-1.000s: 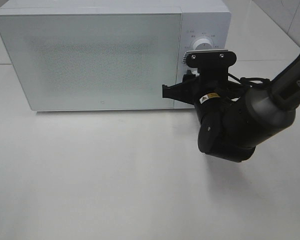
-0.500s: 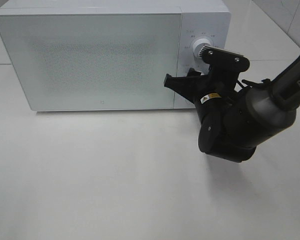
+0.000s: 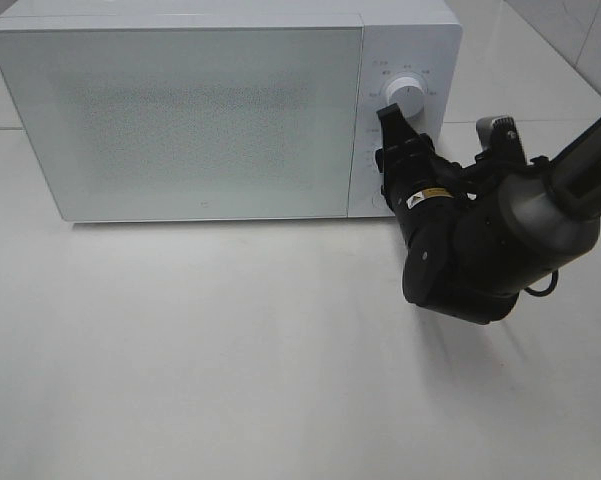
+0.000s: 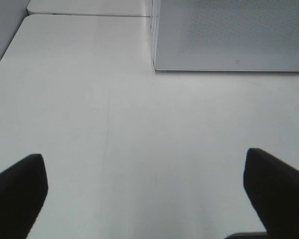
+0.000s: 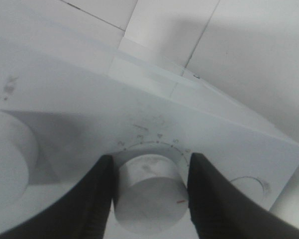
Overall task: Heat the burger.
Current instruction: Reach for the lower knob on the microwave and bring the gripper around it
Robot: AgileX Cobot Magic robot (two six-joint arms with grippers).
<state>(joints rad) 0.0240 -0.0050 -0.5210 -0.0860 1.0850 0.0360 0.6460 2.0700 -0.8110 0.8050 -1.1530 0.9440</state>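
Note:
The burger is out of view; the white microwave (image 3: 210, 110) has its frosted door closed. My right gripper (image 3: 383, 158) presses against the microwave's control panel, just below the upper knob (image 3: 407, 97). In the right wrist view its two dark fingers (image 5: 97, 199) clamp either side of the lower knob (image 5: 149, 196), which has a small red mark and a numbered scale around it. My left gripper (image 4: 147, 194) hovers open over bare table, in front of the microwave's left corner, with nothing between its fingers.
The microwave stands at the back of the white table (image 3: 230, 350). My right arm (image 3: 510, 240) reaches in from the right edge. A tiled wall joint shows beyond the microwave (image 5: 139, 30).
My right wrist has rolled clockwise at the lower knob; its camera bracket swung from the top round to the right side. The left gripper has not moved.

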